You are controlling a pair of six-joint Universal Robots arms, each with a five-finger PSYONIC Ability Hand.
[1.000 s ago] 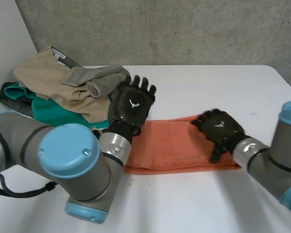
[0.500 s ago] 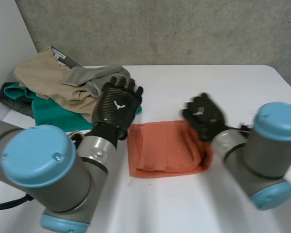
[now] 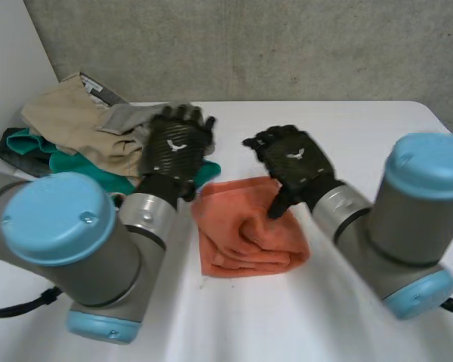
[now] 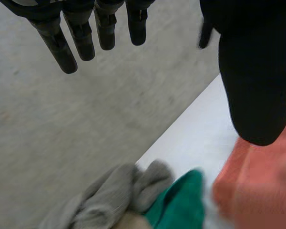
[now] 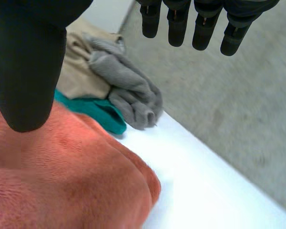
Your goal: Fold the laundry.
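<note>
The orange towel (image 3: 249, 235) lay folded in the middle of the table (image 3: 362, 128). Both hands were wide open, holding nothing: the left hand (image 3: 177, 147) beside the clothes pile (image 3: 75, 124) at the far left corner, the right hand (image 3: 293, 161) over the towel's far edge.

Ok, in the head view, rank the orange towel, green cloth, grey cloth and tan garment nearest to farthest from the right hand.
1. orange towel, under the right hand.
2. green cloth, near end beside the left hand.
3. grey cloth, past the left hand.
4. tan garment, beyond the grey cloth.
</note>
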